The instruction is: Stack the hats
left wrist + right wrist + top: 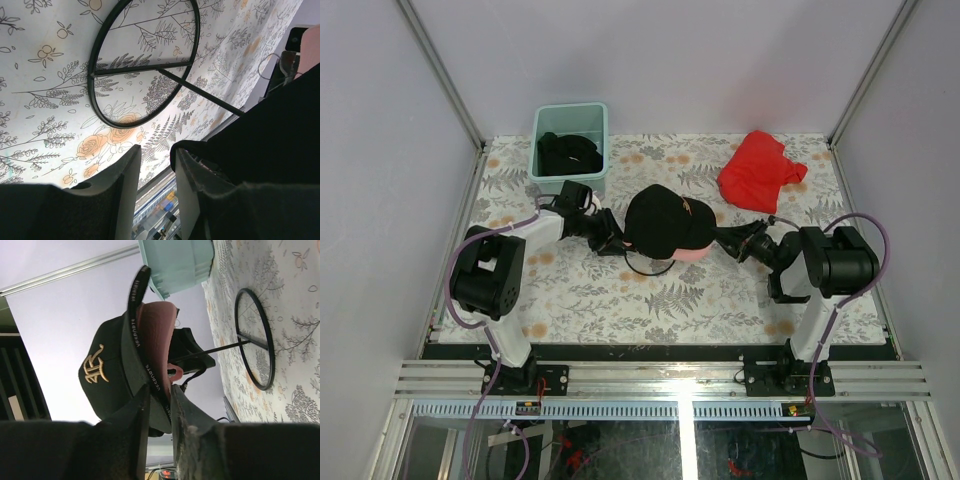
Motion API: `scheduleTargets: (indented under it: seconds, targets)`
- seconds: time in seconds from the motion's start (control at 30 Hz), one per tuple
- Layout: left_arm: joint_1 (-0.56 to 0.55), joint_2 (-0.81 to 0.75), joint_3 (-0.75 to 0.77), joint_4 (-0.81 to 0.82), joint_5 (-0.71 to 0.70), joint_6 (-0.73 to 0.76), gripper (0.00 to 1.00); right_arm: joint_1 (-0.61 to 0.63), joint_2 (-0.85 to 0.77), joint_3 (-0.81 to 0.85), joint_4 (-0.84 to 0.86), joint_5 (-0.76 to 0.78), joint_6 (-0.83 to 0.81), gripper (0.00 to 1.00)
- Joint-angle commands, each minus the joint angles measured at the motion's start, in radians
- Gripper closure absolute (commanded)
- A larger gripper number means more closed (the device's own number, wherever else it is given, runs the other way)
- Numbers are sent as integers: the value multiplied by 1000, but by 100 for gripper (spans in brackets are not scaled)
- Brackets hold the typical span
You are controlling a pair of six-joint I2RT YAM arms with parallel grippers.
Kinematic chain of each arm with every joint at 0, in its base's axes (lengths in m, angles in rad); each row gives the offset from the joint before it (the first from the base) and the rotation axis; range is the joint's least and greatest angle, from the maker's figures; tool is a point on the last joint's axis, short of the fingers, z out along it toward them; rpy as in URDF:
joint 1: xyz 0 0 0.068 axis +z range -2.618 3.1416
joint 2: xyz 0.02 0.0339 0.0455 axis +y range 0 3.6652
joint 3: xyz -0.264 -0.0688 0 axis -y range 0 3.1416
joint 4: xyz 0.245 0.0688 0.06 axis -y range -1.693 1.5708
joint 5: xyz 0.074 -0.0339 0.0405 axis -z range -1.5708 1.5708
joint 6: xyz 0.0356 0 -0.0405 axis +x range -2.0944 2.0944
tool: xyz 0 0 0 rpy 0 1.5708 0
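A black hat (660, 220) with a gold logo sits over a light pink hat (692, 255) on a thin wire stand (650, 268) at mid-table. My right gripper (723, 240) reaches in from the right. In the right wrist view it (160, 390) is shut on the brims, the black hat (105, 380) lying over the pink hat (157, 330). My left gripper (618, 240) is at the hats' left side. In the left wrist view it (157, 150) stands open with an empty gap, and the black hat (280, 125) drapes over its right finger.
A mint-green tub (570, 112) at the back left holds more dark hats (568, 152). A red cloth (760, 170) lies at the back right. The stand's rod (200, 92) and ring base rest on the flowered tablecloth under the hats.
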Motion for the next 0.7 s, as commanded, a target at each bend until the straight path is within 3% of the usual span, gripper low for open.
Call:
scheduleTargets:
  seconds: [0.0, 0.2, 0.3, 0.43, 0.53, 0.67]
  targets:
    - [20, 30, -15, -85, -62, 54, 69, -10, -45, -23, 115, -28, -13, 80]
    - [42, 26, -13, -100, -52, 75, 68, -26, -82, -22, 110, -56, -9, 92]
    - [62, 23, 10, -122, -47, 85, 59, -32, -104, -23, 105, -74, -6, 99]
    - [96, -3, 62, -157, -37, 89, 51, -68, -164, -31, 78, -121, -1, 100]
    - [104, -23, 108, -189, -27, 92, 47, -87, -258, -14, -95, -164, -96, 100]
    - [115, -45, 136, -197, -7, 75, 46, -90, -463, 79, -539, -181, -353, 100]
